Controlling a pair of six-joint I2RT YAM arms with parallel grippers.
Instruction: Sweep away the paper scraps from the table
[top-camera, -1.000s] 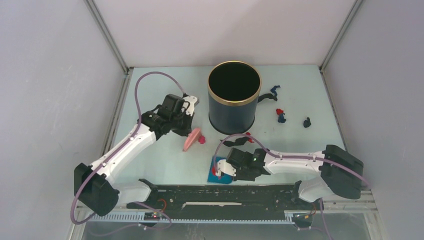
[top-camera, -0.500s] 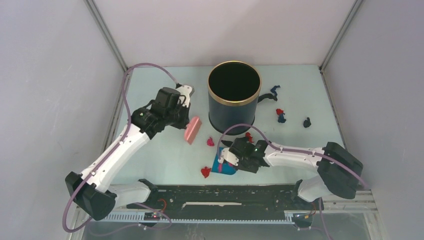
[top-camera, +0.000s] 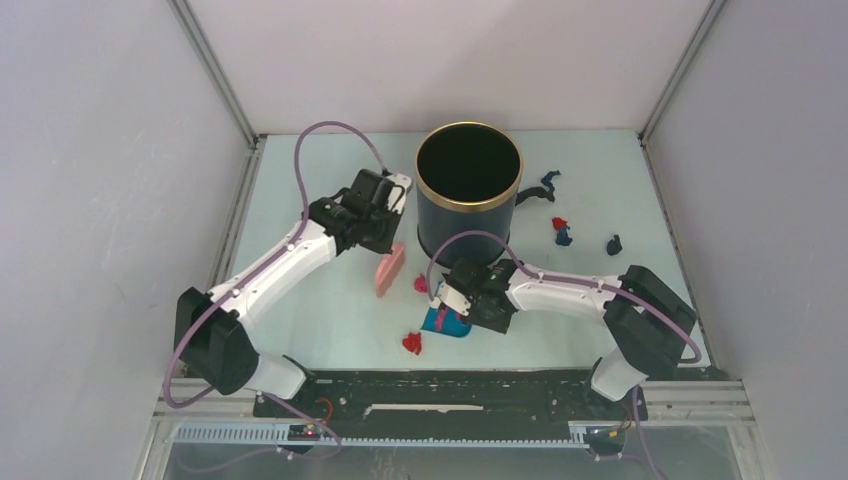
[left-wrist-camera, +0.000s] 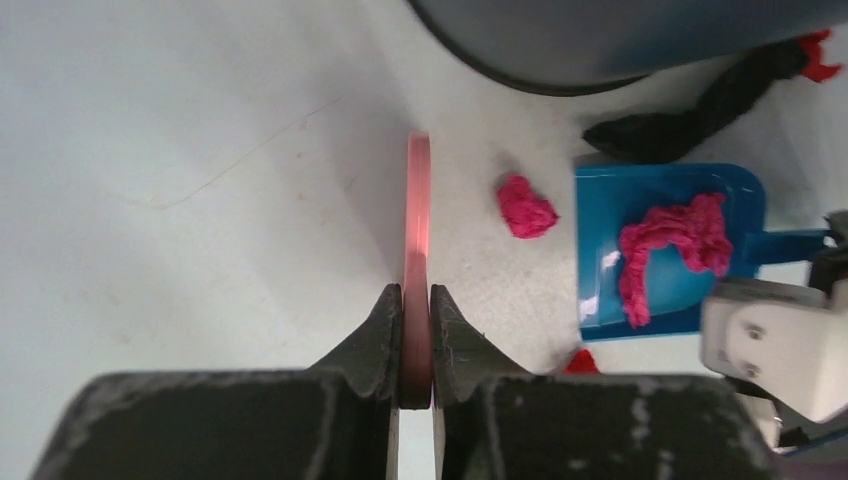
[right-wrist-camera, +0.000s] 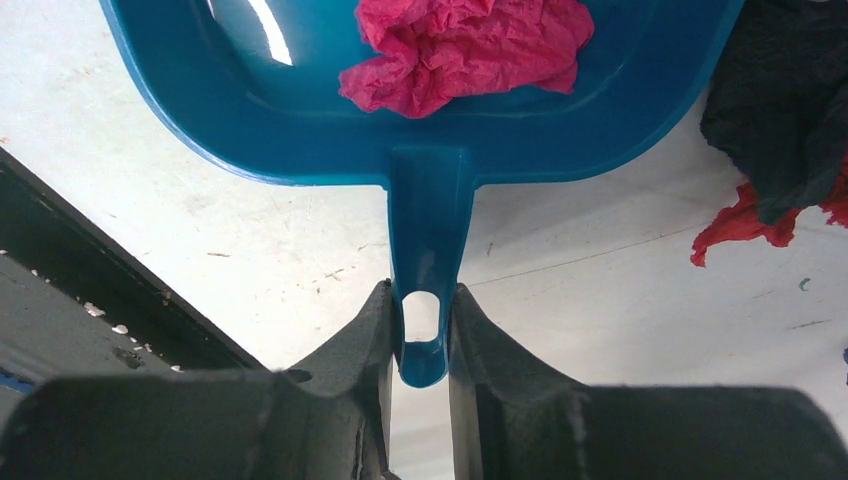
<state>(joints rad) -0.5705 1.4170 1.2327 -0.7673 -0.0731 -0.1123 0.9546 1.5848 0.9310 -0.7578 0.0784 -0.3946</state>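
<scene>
My left gripper (top-camera: 387, 243) (left-wrist-camera: 417, 320) is shut on the pink brush (top-camera: 390, 270) (left-wrist-camera: 418, 205), which hangs edge-on over the table (top-camera: 310, 320). My right gripper (top-camera: 462, 304) (right-wrist-camera: 421, 335) is shut on the handle of the blue dustpan (top-camera: 445, 322) (left-wrist-camera: 600, 250) (right-wrist-camera: 300, 130). A magenta paper scrap (left-wrist-camera: 680, 235) (right-wrist-camera: 470, 45) lies in the pan. Another magenta scrap (top-camera: 421, 284) (left-wrist-camera: 526, 206) lies between brush and pan. A red scrap (top-camera: 411, 343) lies by the pan's near left corner. Black and red scraps (left-wrist-camera: 700, 105) (right-wrist-camera: 780, 120) lie beside the bin.
A dark round bin with a gold rim (top-camera: 470, 235) stands mid-table, just behind both grippers. More blue, red and black scraps (top-camera: 562, 231) (top-camera: 614, 244) (top-camera: 546, 186) lie right of it. A black railed strip (top-camera: 450, 385) runs along the front edge.
My left arm moved the brush slightly at the same height, still beside the bin. My right gripper drew the dustpan away from the front strip, and a red scrap now lies uncovered beside it.
</scene>
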